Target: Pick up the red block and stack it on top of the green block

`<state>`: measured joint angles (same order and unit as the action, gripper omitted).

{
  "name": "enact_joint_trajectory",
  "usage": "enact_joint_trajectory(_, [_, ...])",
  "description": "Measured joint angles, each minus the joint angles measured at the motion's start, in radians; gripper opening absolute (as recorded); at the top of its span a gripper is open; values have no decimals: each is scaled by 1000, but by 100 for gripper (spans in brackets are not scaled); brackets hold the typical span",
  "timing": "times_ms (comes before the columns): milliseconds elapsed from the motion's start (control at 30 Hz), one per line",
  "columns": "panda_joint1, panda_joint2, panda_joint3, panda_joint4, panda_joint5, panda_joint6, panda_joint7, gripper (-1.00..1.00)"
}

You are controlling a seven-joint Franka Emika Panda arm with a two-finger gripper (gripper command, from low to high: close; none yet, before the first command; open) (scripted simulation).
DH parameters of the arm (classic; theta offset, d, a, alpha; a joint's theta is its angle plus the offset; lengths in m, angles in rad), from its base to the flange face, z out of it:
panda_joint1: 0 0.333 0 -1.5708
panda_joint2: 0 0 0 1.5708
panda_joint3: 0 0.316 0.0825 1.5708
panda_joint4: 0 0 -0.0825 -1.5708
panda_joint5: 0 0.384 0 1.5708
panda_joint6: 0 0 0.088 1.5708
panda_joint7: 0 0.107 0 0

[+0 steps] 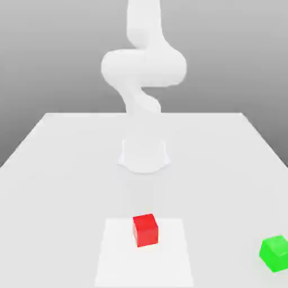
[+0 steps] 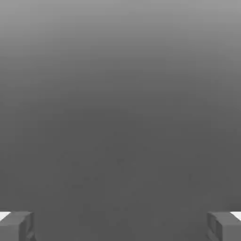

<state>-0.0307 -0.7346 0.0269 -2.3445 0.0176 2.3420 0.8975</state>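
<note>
Nearest the exterior camera, the green block [image 1: 275, 253] is seen at the exterior view's right edge of the white table [image 1: 56, 185], resting on the surface. Well apart from it, toward the middle, the red block [image 1: 145, 229] is shown upright on a paler square patch [image 1: 115, 253], untouched. Behind both, the arm [image 1: 143, 73] is raised above its round base [image 1: 144, 154]. In the hand view, the gripper [image 2: 120, 226] is presented with its fingertips [image 2: 16, 226] spread wide apart and nothing held between them; only a plain grey backdrop is faced.

Several risks may be judged from this arrangement. Because the hand is aimed away from the table, a long reorientation and descent is required, and a misaligned approach could nudge the red block off its patch. As the green block lies close to the table's near edge, an off-centre placement could topple the stack or push it off the surface. No brand, label or legible writing is found on any object.
</note>
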Motion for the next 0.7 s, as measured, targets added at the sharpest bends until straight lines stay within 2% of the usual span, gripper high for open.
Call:
enact_joint_trajectory(500, [-160,391,174,-268,57,254,624,0])
enact_joint_trajectory(633, [-173,428,190,-294,56,279,688,0])
enact_joint_trajectory(700, [-198,503,218,-350,49,328,826,0])
